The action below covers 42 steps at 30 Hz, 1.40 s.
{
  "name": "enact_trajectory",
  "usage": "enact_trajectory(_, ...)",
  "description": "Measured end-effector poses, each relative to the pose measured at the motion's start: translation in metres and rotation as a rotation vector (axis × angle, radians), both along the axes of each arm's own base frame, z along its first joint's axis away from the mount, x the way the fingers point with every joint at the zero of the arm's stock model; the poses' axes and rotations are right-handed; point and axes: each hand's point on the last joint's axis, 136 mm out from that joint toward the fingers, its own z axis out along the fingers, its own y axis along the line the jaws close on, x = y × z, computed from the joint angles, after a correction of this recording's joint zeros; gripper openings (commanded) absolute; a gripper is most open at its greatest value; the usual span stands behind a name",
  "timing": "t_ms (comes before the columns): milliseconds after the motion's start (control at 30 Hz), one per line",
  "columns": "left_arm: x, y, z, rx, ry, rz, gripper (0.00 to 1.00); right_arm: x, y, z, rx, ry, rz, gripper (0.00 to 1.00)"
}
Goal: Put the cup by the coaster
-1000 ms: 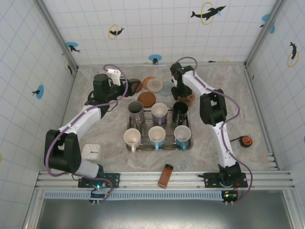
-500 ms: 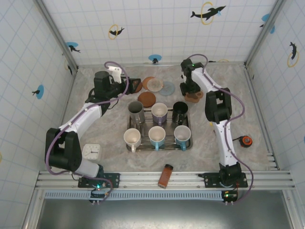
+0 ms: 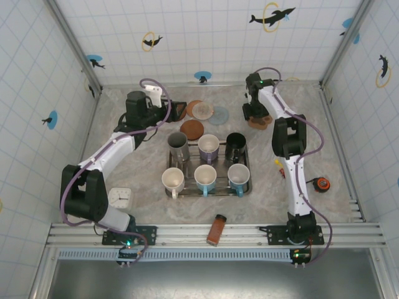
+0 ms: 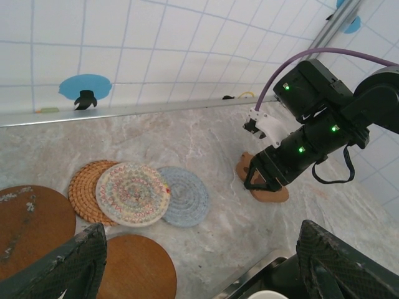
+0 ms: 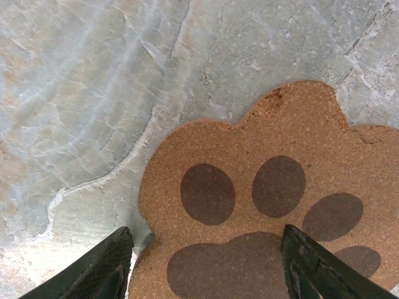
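R gripper (image 5: 206,235) slid coaster (image 5: 262,187) across table, fingers spread, empty | L gripper (image 4: 201,240) spread too | cup (image 3: 235,144) sat in tray (image 3: 208,195), 7 o'clock of coaster (not yet fetched) | tip: land it beside, not on.

white tiled walls (image 3: 206,37) — dolphin decals (image 3: 272,15) — marbled tabletop (image 3: 330,137)

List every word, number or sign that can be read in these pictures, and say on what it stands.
No word or number can be read.
The small clock: dial marks too small to read.
The cork coaster: a dark paw print, no letters.
The wall decals: dolphins with rings, no letters.
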Motion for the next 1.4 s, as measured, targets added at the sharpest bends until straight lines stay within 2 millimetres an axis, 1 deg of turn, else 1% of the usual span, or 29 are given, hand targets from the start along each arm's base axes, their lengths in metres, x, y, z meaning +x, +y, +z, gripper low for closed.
enact_trajectory(233, -0.002, -0.003, -0.003, 0.010, 0.010, -0.001, 0.80, -0.002, -0.002, -0.002, -0.007, 0.007, 0.023, 0.66)
enact_trajectory(767, -0.006, -0.007, -0.008, 0.022, 0.027, -0.008, 0.79, -0.016, -0.010, -0.002, -0.033, 0.032, 0.062, 0.67)
enact_trajectory(1000, -0.007, -0.010, -0.008, 0.023, 0.027, -0.014, 0.79, -0.020, -0.012, -0.001, -0.045, 0.047, 0.073, 0.67)
enact_trajectory(1100, -0.008, -0.012, -0.008, 0.023, 0.027, -0.016, 0.79, -0.023, -0.013, 0.002, -0.043, 0.061, 0.076, 0.69)
enact_trajectory(1133, -0.008, -0.012, -0.008, 0.023, 0.027, -0.016, 0.79, -0.025, -0.012, 0.006, -0.037, 0.066, 0.078, 0.69)
enact_trajectory(1200, -0.008, -0.012, -0.008, 0.023, 0.027, -0.018, 0.79, -0.019, -0.007, 0.019, -0.018, 0.045, 0.079, 0.69)
enact_trajectory(1267, -0.008, -0.012, -0.008, 0.023, 0.027, -0.018, 0.79, -0.007, 0.001, 0.039, 0.015, -0.013, 0.083, 0.70)
enact_trajectory(1333, -0.008, -0.013, -0.008, 0.023, 0.027, -0.019, 0.79, 0.003, 0.009, 0.055, 0.040, -0.066, 0.087, 0.70)
enact_trajectory(1400, -0.009, -0.014, -0.008, 0.024, 0.027, -0.021, 0.79, 0.009, 0.020, 0.064, 0.067, -0.100, 0.096, 0.70)
